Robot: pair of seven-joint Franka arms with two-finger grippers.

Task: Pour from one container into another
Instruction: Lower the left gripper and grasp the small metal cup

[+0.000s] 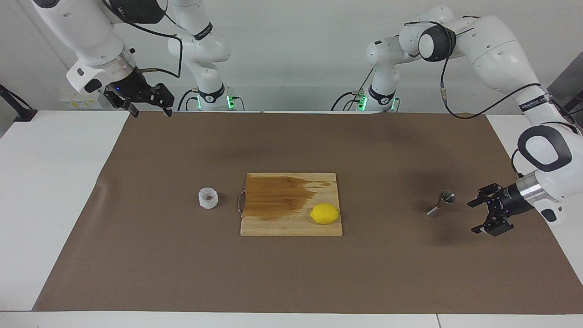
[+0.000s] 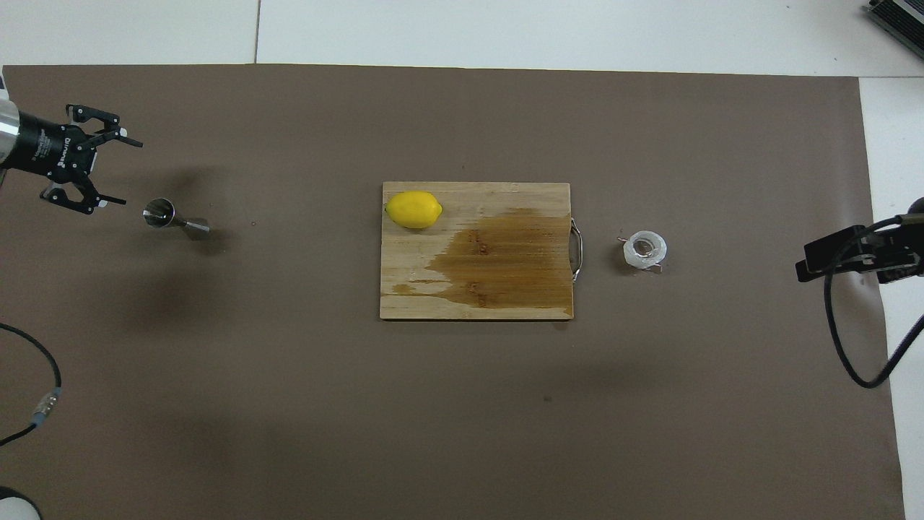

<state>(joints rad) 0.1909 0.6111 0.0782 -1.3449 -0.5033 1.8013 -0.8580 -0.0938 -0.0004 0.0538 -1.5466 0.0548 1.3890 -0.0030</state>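
The small translucent white cup [image 1: 208, 198] [image 2: 644, 250] with brownish contents stands upright on the brown paper, beside the cutting board's handle, toward the right arm's end. The steel hourglass jigger [image 1: 441, 203] [image 2: 173, 218] stands upright toward the left arm's end. My left gripper [image 1: 473, 217] [image 2: 130, 172] hangs low over the paper beside the jigger, a short gap away, pointing mostly down, tilted a little, open and empty. Up by its own base, at the paper's corner, my right gripper [image 1: 152, 113] waits open and empty.
A wooden cutting board [image 1: 282, 228] [image 2: 404, 303] with a dark wet stain lies mid-table between cup and jigger. A yellow lemon [image 1: 324, 213] [image 2: 413, 209] sits on the board's corner nearest the jigger. Brown paper [image 1: 291, 273] covers most of the table.
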